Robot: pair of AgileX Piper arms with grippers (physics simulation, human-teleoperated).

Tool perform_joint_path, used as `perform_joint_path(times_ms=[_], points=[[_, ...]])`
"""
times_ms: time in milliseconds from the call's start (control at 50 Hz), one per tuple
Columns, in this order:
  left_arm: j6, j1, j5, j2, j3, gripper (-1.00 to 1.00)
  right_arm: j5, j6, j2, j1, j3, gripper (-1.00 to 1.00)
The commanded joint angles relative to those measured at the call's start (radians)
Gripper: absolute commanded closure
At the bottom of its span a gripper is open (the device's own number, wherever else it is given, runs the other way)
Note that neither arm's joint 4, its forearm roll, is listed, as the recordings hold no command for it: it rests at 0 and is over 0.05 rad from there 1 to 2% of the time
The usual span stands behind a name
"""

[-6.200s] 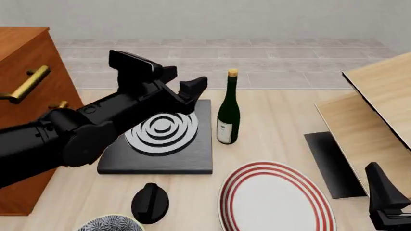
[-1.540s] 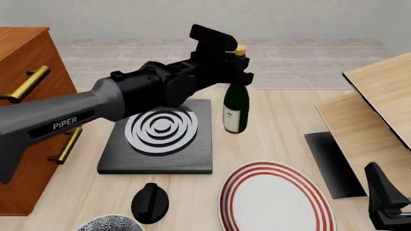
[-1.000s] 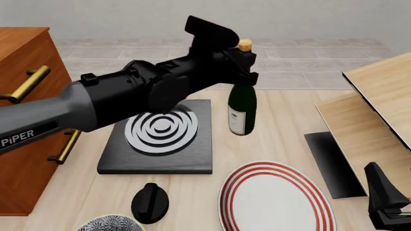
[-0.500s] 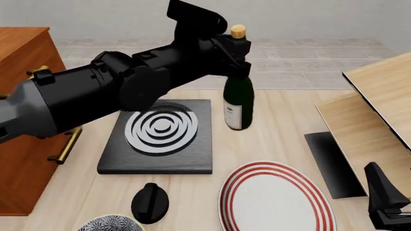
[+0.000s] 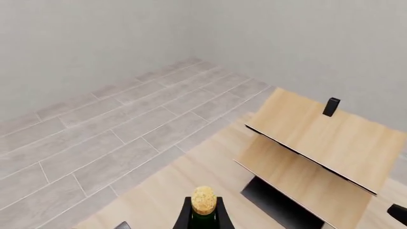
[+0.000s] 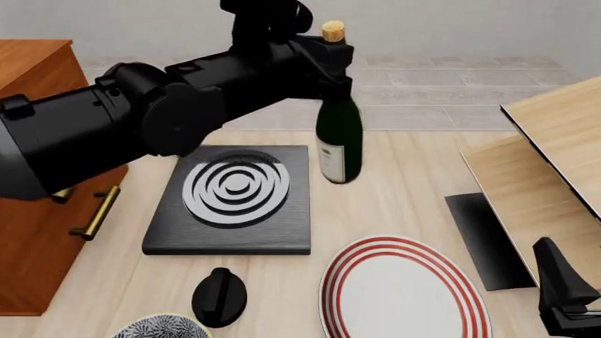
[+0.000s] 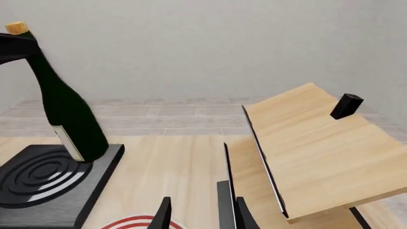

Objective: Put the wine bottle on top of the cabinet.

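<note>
Idling low by the near edge, the right gripper (image 6: 566, 296), fingers parted, leaves the left gripper (image 6: 324, 67) pinching the tilted wine bottle (image 6: 338, 137) by its neck, airborne, the cabinet (image 6: 33, 77) lying far leftward.

Front view looks down from above; both wrist views share the wine bottle (image 6: 338, 134).

Your left arm leaves the wine bottle's (image 6: 339, 137) neck and the left claw (image 6: 324, 67) in view, so you can see its grip. The cabinet (image 6: 33, 190) is cut off, half hidden. Only a sliver of the right claw (image 6: 566, 299) shows at the worktop's (image 6: 413, 197) near right corner.
</note>
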Motion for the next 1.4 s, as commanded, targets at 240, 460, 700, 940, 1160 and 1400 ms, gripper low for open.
perform_joint_path(times_ms=[240,460,700,940,1160,1400], points=[[0.012,0.038,0.028,-0.086,-0.005,1.0,0.001,-0.002,-0.001,0.0,0.0,-1.0],[0.016,0.06,0.038,-0.138,0.022,1.0,0.0,-0.004,-0.001,0.002,0.0,-1.0],[0.036,0.076,0.083,-0.188,0.022,1.0,0.001,-0.003,-0.001,0.0,0.0,-1.0],[0.044,0.122,0.124,-0.236,0.024,1.0,0.001,-0.002,-0.001,-0.001,0.0,-1.0],[0.047,0.18,0.166,-0.282,0.013,1.0,0.002,-0.003,-0.004,-0.003,-0.001,-1.0],[0.042,0.236,0.199,-0.301,0.026,1.0,0.002,-0.003,-0.006,-0.005,-0.001,-1.0]])
